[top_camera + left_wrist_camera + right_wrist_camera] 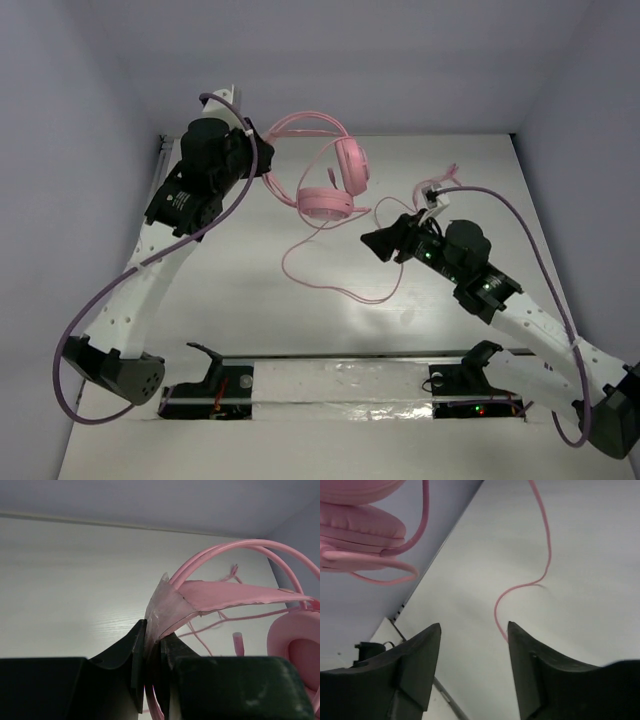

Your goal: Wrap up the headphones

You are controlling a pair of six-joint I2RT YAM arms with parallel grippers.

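The pink headphones [335,180] hang above the back middle of the table, cups low, headband arching left. My left gripper [268,160] is shut on the headband's left end; in the left wrist view [154,640] its jaws pinch the pink band [225,594], with one cup [297,650] at the right. The thin pink cable [330,270] trails in loops onto the table. My right gripper [372,240] is open and empty, just right of the cups and above the cable. In the right wrist view the gripper [474,627] is spread, the cable [520,587] beyond it, a cup [362,522] at top left.
Thick purple robot cables [150,260] run along both arms. Two black fixtures [215,375] sit on a pale strip at the table's near edge. Grey walls close the back and both sides.
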